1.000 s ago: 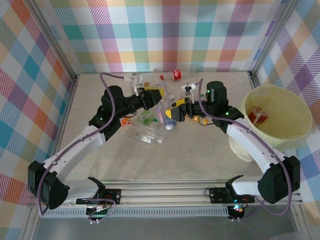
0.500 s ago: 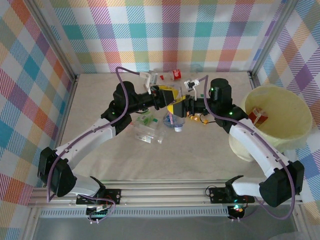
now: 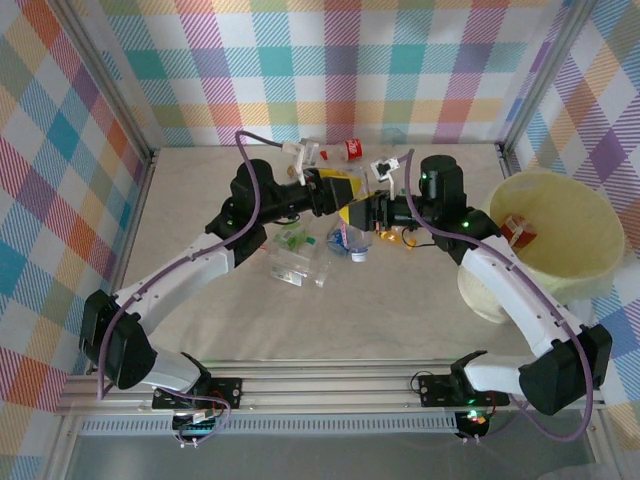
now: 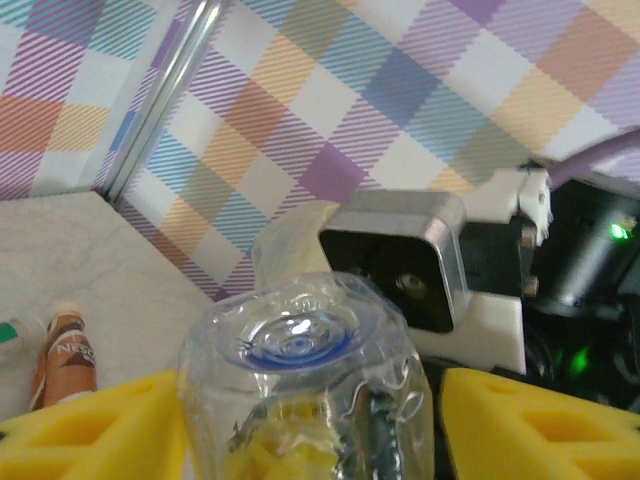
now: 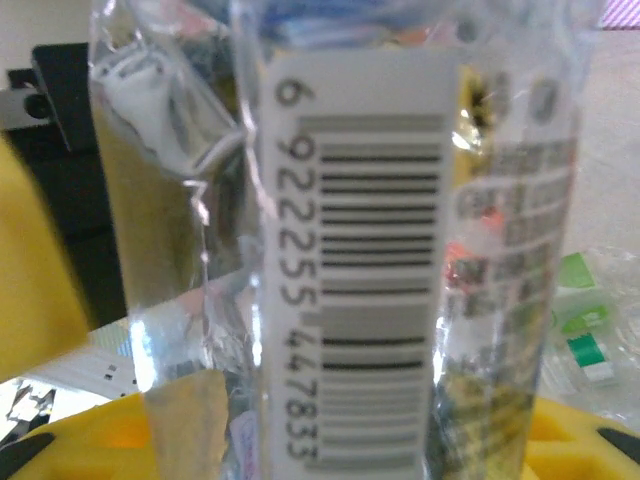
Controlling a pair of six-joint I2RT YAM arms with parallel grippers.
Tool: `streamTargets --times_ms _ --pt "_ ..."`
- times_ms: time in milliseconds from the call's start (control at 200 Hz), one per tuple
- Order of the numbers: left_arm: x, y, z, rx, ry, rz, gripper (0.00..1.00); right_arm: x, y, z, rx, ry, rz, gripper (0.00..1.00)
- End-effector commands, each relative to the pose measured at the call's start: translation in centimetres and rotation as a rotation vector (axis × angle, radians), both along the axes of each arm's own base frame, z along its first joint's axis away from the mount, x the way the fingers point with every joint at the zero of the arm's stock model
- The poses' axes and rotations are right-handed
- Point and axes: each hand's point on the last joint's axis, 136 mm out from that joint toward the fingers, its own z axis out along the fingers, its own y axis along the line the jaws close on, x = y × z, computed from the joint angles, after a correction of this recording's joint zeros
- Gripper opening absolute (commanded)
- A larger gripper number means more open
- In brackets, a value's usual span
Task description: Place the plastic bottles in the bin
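Pale tabletop; checked multicolour walls around; metal rail at near edge.

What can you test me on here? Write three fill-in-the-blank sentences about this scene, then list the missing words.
1. The bin stands at the ___ side of the table.
2. The clear bottle in the right tool bears a ___ printed on its label.
3. The fingers of the left tool are ___ in colour.

Missing words: right; barcode; yellow.
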Motion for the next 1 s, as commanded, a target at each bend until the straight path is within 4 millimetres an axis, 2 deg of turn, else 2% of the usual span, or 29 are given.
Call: streamTargets --times_ms 0,125,225,285,375,465,580,655,745,995 --pt "0.6 0.3 1.8 -0.015 0.002 0.052 0.77 1.5 -1.9 0.9 -0.033 -0.039 -0.12 0.5" --pt "0.4 0.5 2.0 -0.036 0.019 0.051 0.88 4.1 -4.8 -0.1 -0.107 -0.032 -0.293 0.49" --pt "0.5 1.0 1.7 -0.032 0.032 0.082 0.96 5.3 -7.0 0.8 -0.131 -0.093 -0.402 0.49" --pt "1.0 1.7 0.9 -0.014 0.054 0.137 1.0 6.0 -8.7 1.7 -0.162 -0.154 -0.48 0.5" --pt "2.2 3.1 -1.4 0.025 0.115 0.252 1.0 6.7 -11.4 3.3 -0.198 -0.242 -0.606 0.5" --pt "2.9 4.4 -3.9 0.059 0.188 0.345 1.0 6.8 -13.6 5.3 -0.159 -0.309 -0.682 0.5" --pt "3.9 6.7 -8.0 0.119 0.31 0.494 1.0 6.7 -16.8 7.8 -0.127 -0.391 -0.799 0.5" --pt "4.0 7.9 -10.5 0.14 0.377 0.563 1.0 6.4 -18.9 9.8 -0.107 -0.435 -0.861 0.5" --pt "3.9 8.4 -12.4 0.134 0.43 0.591 1.0 5.7 -20.9 11.5 -0.112 -0.467 -0.917 0.49" --pt "3.7 10.3 -16.7 0.212 0.564 0.696 1.0 4.6 -27.0 12.3 -0.201 -0.48 -1.147 0.5"
